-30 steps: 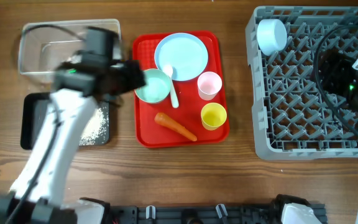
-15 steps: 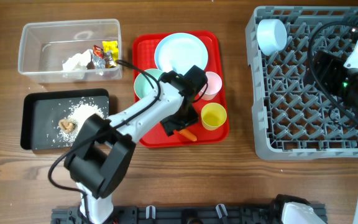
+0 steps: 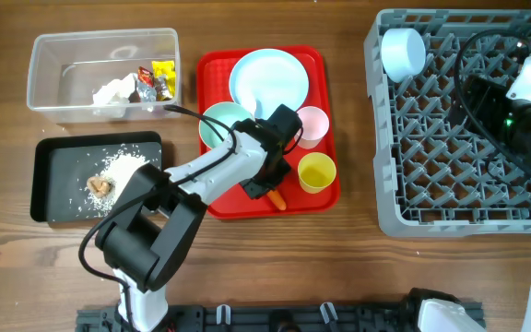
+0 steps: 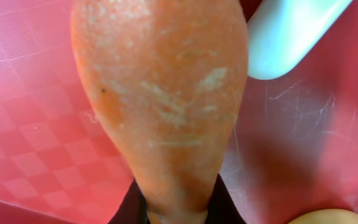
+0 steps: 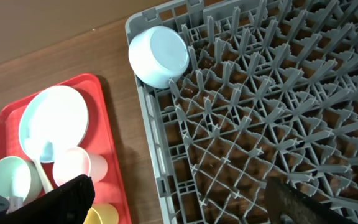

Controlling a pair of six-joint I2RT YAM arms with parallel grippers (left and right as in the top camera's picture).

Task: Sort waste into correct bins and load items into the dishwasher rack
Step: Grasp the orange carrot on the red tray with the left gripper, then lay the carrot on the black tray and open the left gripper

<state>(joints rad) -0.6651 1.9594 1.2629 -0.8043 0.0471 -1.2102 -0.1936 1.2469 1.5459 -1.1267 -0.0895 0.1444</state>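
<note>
Carrot (image 4: 166,112) lies on red tray (image 3: 321,205), near its 6 o'clock edge, with yellow cup (image 3: 317,171) at carrot's 2 o'clock. Left gripper (image 4: 176,208) clamped on carrot. Right gripper (image 5: 179,186) spread wide above dishwasher rack (image 3: 395,221).
</note>
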